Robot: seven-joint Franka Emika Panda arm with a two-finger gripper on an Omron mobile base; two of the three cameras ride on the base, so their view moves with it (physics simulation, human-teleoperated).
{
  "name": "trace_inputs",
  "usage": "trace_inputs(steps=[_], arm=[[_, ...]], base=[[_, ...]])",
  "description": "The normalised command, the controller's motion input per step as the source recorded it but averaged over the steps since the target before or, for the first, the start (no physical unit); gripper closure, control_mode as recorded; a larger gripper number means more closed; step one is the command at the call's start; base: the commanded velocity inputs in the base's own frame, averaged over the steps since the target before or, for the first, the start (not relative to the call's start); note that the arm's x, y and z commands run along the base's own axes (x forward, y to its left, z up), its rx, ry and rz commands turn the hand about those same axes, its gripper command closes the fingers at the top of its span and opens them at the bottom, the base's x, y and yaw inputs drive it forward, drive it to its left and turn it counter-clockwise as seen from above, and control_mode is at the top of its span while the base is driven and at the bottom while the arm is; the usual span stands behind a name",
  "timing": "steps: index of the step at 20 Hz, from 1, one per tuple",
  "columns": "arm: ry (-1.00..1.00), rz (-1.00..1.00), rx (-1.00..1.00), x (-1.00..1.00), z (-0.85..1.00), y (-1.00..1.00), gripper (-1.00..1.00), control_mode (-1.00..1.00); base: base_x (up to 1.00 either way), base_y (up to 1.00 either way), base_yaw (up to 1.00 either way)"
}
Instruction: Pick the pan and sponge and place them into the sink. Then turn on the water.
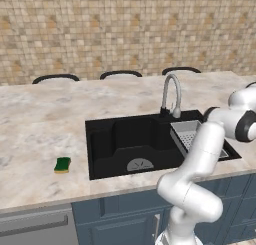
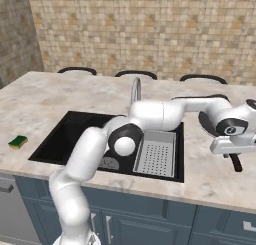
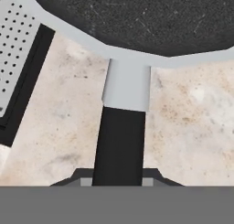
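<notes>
Claw pinches the dark handle of the pan, which is held above the table right of the sink. Sponge lies on the table left of the sink.

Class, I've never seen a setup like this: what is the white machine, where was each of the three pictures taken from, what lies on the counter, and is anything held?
The white machine is a jointed robot arm on a base, in a rendered kitchen. Two pictures come from cameras behind the arm, to its left and right. The third looks along its end effector.

On the marble counter sits a black sink with a silver faucet and a grey drainer tray. A green sponge lies left of the sink. Right of it a black pan is held above the counter.

The hand view shows the end effector shut on the pan's handle, the pan lifted off the counter.
</notes>
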Motion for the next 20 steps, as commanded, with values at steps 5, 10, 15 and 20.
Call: trace_inputs(steps=[5,10,15,20], arm=[[0.00,-0.06,-0.01,-0.40,0.18,0.14,1.00,-1.00],[0.00,-0.04,-0.03,-0.35,0.26,0.22,1.00,-1.00],[0.01,-0.04,-0.05,-0.22,0.33,0.37,1.00,-1.00],[0.02,-0.04,-0.06,-0.19,0.36,0.36,1.00,-1.00]], base=[[0.00,0.00,0.00],[0.00,0.00,0.00],[0.00,0.00,0.00],[0.00,0.00,0.00]])
